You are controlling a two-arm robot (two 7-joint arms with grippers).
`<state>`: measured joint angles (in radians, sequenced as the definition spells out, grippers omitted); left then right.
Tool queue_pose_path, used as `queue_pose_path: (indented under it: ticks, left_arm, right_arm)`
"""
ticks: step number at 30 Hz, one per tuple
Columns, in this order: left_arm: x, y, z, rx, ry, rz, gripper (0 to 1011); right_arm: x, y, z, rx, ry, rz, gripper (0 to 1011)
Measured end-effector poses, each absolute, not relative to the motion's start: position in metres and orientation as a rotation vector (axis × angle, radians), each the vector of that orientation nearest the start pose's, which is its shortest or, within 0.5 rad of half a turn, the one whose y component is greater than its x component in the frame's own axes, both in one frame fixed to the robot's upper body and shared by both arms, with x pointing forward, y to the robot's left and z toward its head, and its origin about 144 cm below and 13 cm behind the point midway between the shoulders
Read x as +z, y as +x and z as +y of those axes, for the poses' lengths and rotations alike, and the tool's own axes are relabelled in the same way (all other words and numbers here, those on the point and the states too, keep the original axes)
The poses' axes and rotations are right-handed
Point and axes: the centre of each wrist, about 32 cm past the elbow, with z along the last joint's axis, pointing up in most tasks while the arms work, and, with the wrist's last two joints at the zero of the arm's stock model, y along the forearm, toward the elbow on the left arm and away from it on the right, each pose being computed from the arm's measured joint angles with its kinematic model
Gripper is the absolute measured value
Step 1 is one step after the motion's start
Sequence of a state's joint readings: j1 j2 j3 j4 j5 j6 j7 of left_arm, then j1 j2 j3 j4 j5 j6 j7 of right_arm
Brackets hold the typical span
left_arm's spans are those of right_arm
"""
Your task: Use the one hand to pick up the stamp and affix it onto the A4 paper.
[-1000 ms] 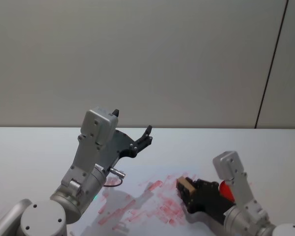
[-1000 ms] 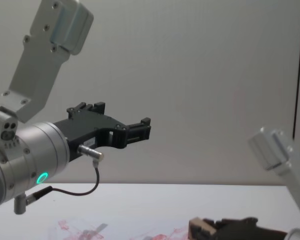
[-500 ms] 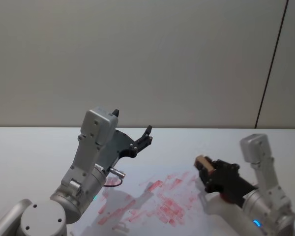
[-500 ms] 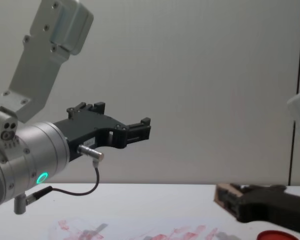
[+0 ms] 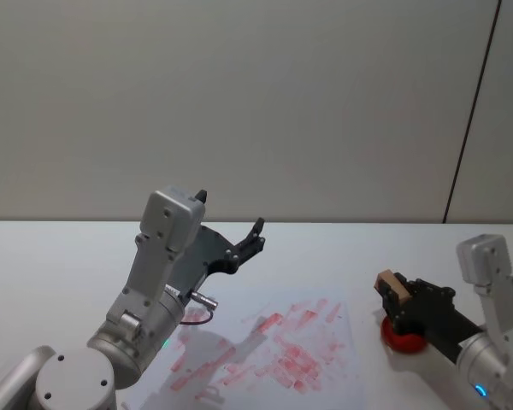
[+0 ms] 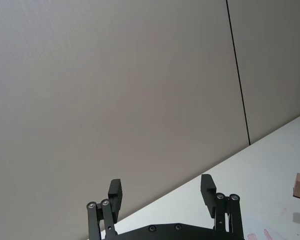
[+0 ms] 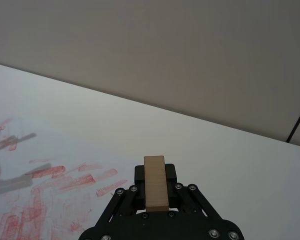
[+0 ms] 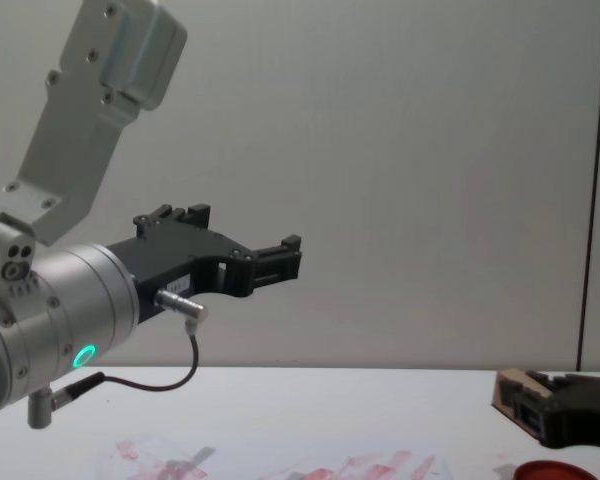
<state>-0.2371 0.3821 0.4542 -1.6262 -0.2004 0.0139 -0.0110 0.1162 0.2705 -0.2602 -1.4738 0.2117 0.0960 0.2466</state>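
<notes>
The stamp [image 5: 392,284], a light tan wooden block, sits clamped between the black fingers of my right gripper [image 5: 395,293]. It hangs in the air just above the red ink pad [image 5: 403,339], to the right of the A4 paper [image 5: 274,350], which lies flat and is blotched with red marks. In the right wrist view the stamp [image 7: 155,182] stands out of the right gripper [image 7: 155,192], with the paper [image 7: 35,185] off to its left. The chest view shows the stamp [image 8: 510,392] low at the right. My left gripper [image 5: 231,213] is raised above the table's left side, open and empty.
The red ink pad [image 8: 570,470] lies on the white table [image 5: 51,256] close to the paper's right edge. A grey wall stands behind the table. A thin cable [image 8: 170,380] dangles under the left wrist.
My right gripper has carried the stamp to the right, from over the paper's right part to above the red ink pad. The left arm has not moved.
</notes>
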Motion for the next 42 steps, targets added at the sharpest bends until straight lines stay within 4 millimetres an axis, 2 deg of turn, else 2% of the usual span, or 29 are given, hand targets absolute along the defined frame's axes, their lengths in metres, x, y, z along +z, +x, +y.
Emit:
queue_pose_path:
  ticks: [26,29,30,33,34,37,38,42]
  left_arm:
    - [1.204,0.492,0.198,1.124,0.061,-0.268,1003]
    - [1.204,0.492,0.198,1.124,0.061,-0.268,1002]
    - [1.204,0.492,0.198,1.124,0.061,-0.268,1002]
    - [1.204,0.492,0.198,1.124,0.061,-0.268,1002]
    - [1.204,0.492,0.198,1.124,0.061,-0.268,1002]
    - [1.204,0.492,0.198,1.124,0.061,-0.268,1003]
    - [1.204,0.492,0.198,1.124,0.061,-0.268,1002]
    - [1.204,0.492,0.198,1.124,0.061,-0.268,1002]
  right_arm:
    - [1.124,0.477,-0.249,-1.13,-0.257,0.082,232]
    - [1.123,0.477,-0.249,-1.131,-0.261,0.085,322]
    - [1.123,0.476,-0.249,-1.132,-0.263,0.085,384]
    - [1.122,0.476,-0.249,-1.134,-0.263,0.084,445]
    - [1.122,0.476,-0.248,-1.137,-0.263,0.084,507]
    - [1.124,0.476,-0.247,-1.142,-0.255,0.078,565]
    - [1.124,0.476,-0.247,-1.144,-0.252,0.076,623]
    - [1.128,0.476,-0.245,-1.152,-0.223,0.064,732]
